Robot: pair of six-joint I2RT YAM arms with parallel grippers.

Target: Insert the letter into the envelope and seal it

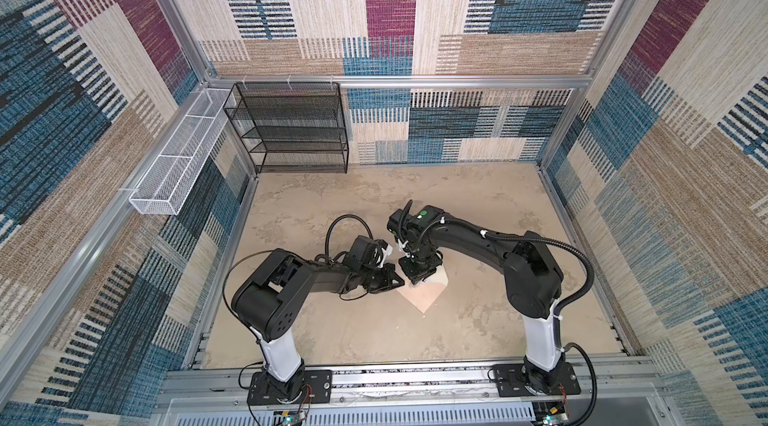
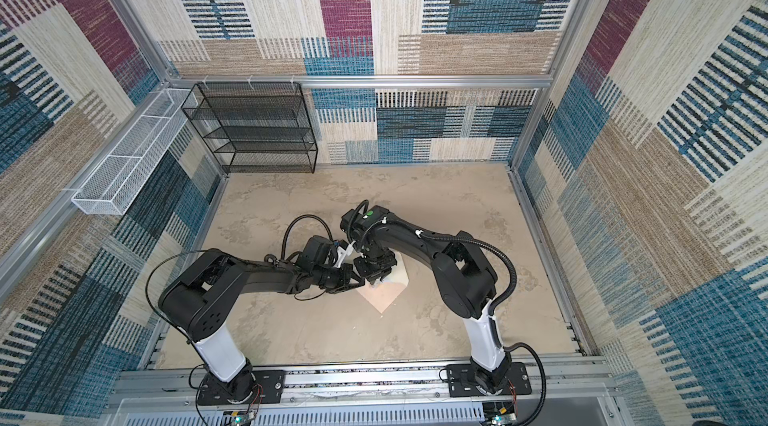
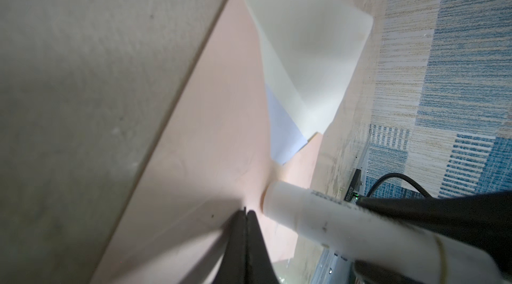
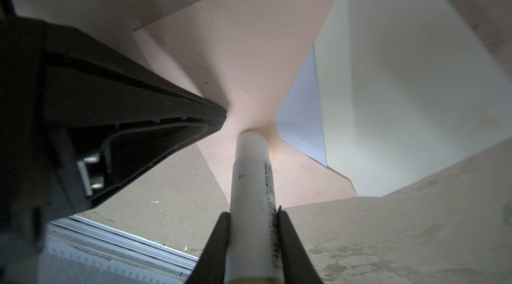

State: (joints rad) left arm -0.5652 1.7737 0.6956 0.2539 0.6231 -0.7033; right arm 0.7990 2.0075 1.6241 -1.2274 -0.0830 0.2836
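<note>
Envelope (image 1: 422, 299) lay flat mid-table (image 1: 478, 216), flap (image 3: 304, 47) open w/ cream inside showing. Letter (image 3: 282, 135) sat in the pocket, only a white corner poking out. L gripper (image 3: 245, 212) had fingers pressed together, tips touching the pink face. R gripper (image 4: 253, 213) was clamped on a white tube (image 4: 250, 174), tube end resting on the paper just beside L tips.
</note>
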